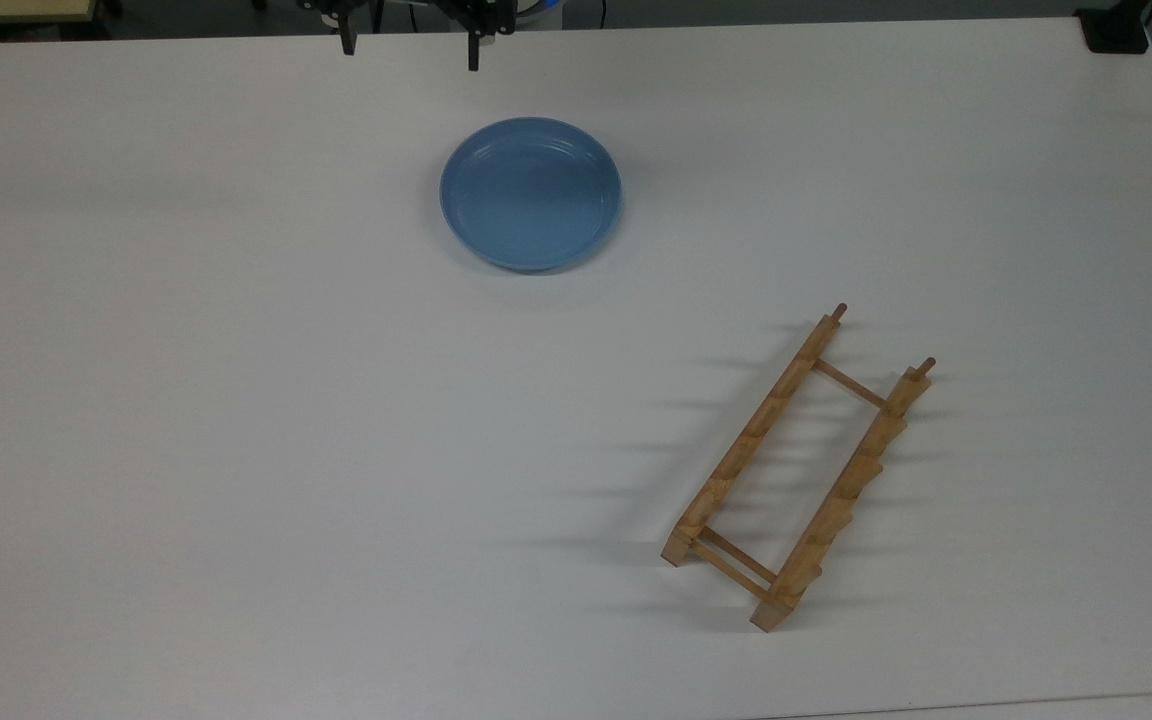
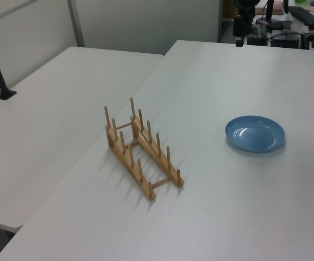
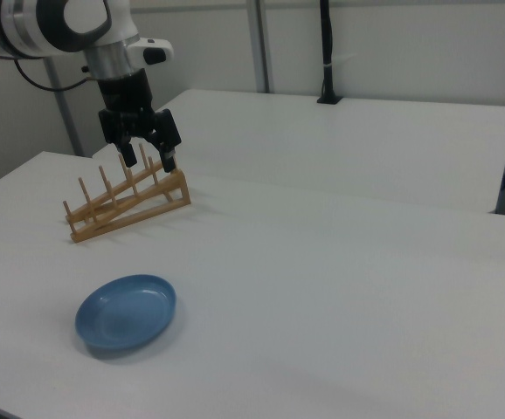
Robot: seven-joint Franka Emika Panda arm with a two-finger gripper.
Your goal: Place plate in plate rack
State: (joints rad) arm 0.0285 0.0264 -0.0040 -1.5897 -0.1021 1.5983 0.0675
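Spread-fingered and empty, the black two-finger gripper (image 1: 408, 45) hung beyond the glossy round blue plate (image 1: 531, 193) at its eleven o'clock, the light-brown wooden pegged plate rack (image 1: 798, 470) well apart at five o'clock; a shallow rim pinch might slip.

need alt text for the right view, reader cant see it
A blue plate lies flat on a white table, nearer the camera than an empty wooden plate rack. A robot arm's open gripper hangs in the air, holding nothing.
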